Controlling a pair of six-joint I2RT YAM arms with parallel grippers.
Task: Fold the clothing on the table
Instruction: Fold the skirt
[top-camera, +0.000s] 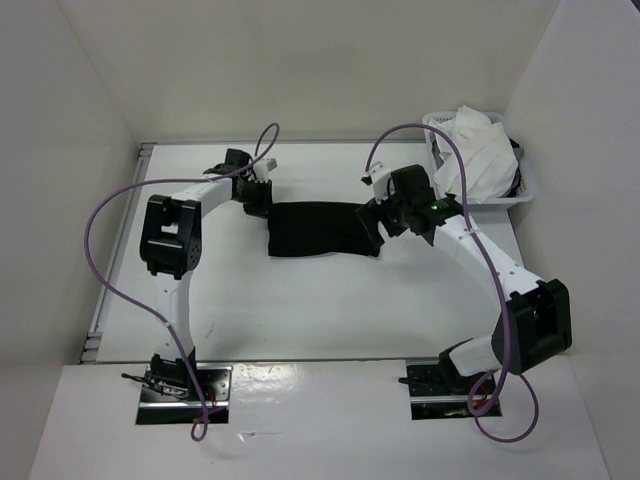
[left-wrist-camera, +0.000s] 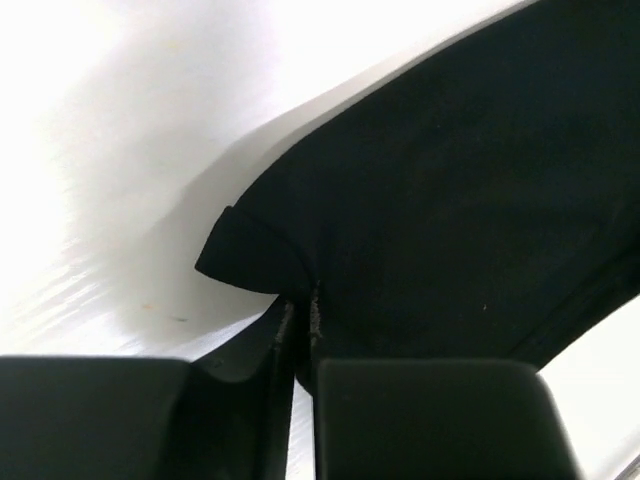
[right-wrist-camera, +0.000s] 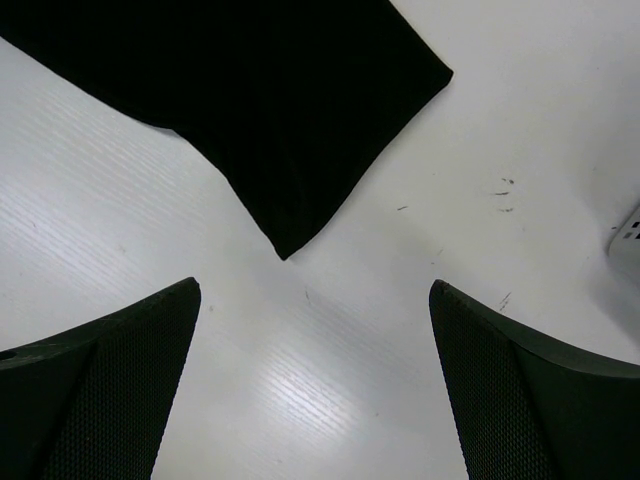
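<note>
Both arms reach in over the table (top-camera: 300, 310) — one gripper at each end of the black clothing (top-camera: 320, 230).
Left gripper (left-wrist-camera: 303, 325), at the 9 o'clock end, has its jaws drawn nearly together, pinching a fold of the fabric edge. Right gripper (right-wrist-camera: 312, 290), at the 3 o'clock end, is spread wide and holds nothing — a corner lies just beyond its fingertips. The clothing lies as a band at table centre. At 2 o'clock a basket (top-camera: 528, 188) holds crumpled white cloth (top-camera: 478, 150) (something dark beneath, not identifiable).

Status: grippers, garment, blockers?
Left gripper shut on edge of the clothing. Right gripper open beside its other end. Basket far right, not blocking.
</note>
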